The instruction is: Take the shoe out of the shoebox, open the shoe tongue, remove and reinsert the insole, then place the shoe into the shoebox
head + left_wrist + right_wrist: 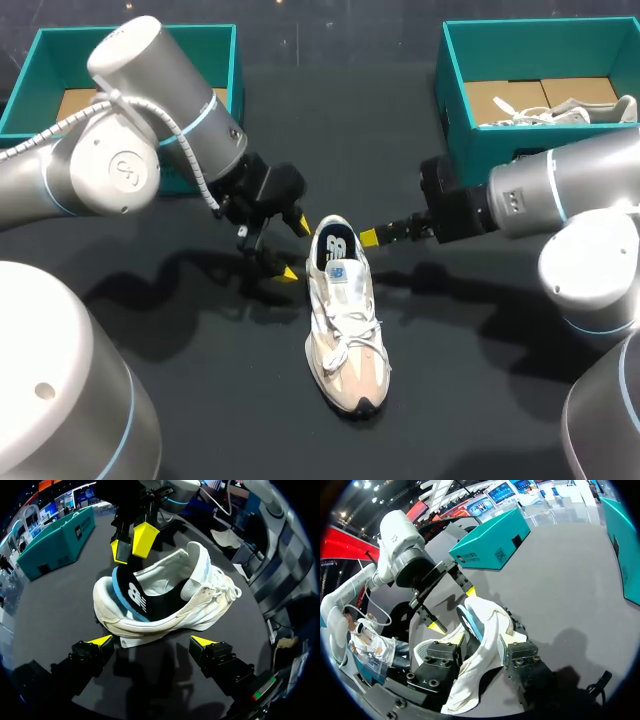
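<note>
The shoe (345, 320) lies heel far, toe near.

The table (470, 400) was covered edge to edge in a flat black, matte top, and it filled nearly the whole of the head view. Light fell on it from above, and it laid soft-edged shadows (150, 300) to the left and right of the middle. From the wrist views the same top (55, 610) read as a paler, even grey (560, 590), smooth, with a dull sheen and no seams or marks to be seen.
</note>
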Robot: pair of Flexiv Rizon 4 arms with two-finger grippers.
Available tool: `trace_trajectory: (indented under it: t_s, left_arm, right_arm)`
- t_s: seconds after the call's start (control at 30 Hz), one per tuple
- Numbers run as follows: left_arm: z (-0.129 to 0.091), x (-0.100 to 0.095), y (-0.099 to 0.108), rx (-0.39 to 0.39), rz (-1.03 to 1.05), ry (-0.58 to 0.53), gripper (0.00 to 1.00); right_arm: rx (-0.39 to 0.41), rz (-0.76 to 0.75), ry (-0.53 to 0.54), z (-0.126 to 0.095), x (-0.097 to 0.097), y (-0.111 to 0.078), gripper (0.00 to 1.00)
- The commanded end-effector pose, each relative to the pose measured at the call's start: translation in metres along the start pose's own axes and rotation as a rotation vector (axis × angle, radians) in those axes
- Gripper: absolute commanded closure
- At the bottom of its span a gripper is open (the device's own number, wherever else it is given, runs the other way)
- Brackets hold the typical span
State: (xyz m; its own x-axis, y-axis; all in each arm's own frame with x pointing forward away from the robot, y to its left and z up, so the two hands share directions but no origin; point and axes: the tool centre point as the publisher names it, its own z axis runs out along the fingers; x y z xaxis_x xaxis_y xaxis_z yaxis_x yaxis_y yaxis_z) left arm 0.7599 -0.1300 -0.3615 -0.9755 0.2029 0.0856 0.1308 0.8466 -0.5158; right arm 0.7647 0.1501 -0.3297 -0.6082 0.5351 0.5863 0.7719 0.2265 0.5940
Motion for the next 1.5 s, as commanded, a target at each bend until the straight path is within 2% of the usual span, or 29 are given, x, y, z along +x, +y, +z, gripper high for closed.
trace_trajectory:
  t_s: [0.03,0.23,0.5,0.57,0.6,0.63,0.8,0.87,0.93,1.33,1.4,1.5]
  left_arm:
    - [-0.020,-0.001,0.010,-0.002,0.001,0.012,0.00]
    - [-0.040,-0.002,0.023,-0.004,0.016,0.030,0.00]
    - [-0.073,0.000,0.038,-0.016,0.083,0.065,0.00]
    - [-0.083,0.000,0.042,-0.019,0.101,0.075,0.00]
    - [-0.088,0.000,0.044,-0.019,0.106,0.075,0.00]
    - [-0.092,-0.001,0.045,-0.018,0.119,0.084,0.00]
    - [-0.118,-0.004,0.053,-0.026,0.159,0.090,0.00]
    - [-0.129,-0.005,0.057,-0.078,0.166,0.085,0.00]
    - [-0.144,-0.006,0.059,-0.092,0.168,0.067,0.00]
    - [-0.144,-0.006,0.059,-0.092,0.168,0.067,0.00]
    - [-0.147,-0.014,0.058,-0.144,0.221,0.078,0.00]
    - [-0.158,-0.025,0.062,-0.182,0.273,0.088,0.00]
  right_arm:
    - [0.045,0.017,-0.034,-0.018,0.003,0.003,0.59]
    - [0.089,0.055,-0.081,-0.026,0.000,0.005,0.60]
    - [0.160,0.108,-0.177,-0.039,0.004,0.010,0.69]
    - [0.180,0.119,-0.204,-0.042,0.006,0.012,0.79]
    - [0.189,0.124,-0.214,-0.044,0.007,0.013,0.87]
    - [0.199,0.128,-0.222,-0.046,0.008,0.014,1.00]
    - [0.267,0.148,-0.335,-0.054,0.017,0.019,1.00]
    - [0.316,0.167,-0.430,-0.057,0.023,0.023,1.00]
    - [0.385,0.216,-0.489,-0.059,0.029,0.026,1.00]
    - [0.385,0.216,-0.489,-0.059,0.029,0.026,1.00]
    - [0.373,0.215,-0.479,-0.056,0.028,0.025,1.00]
    - [0.372,0.238,-0.540,-0.046,0.034,0.024,1.00]
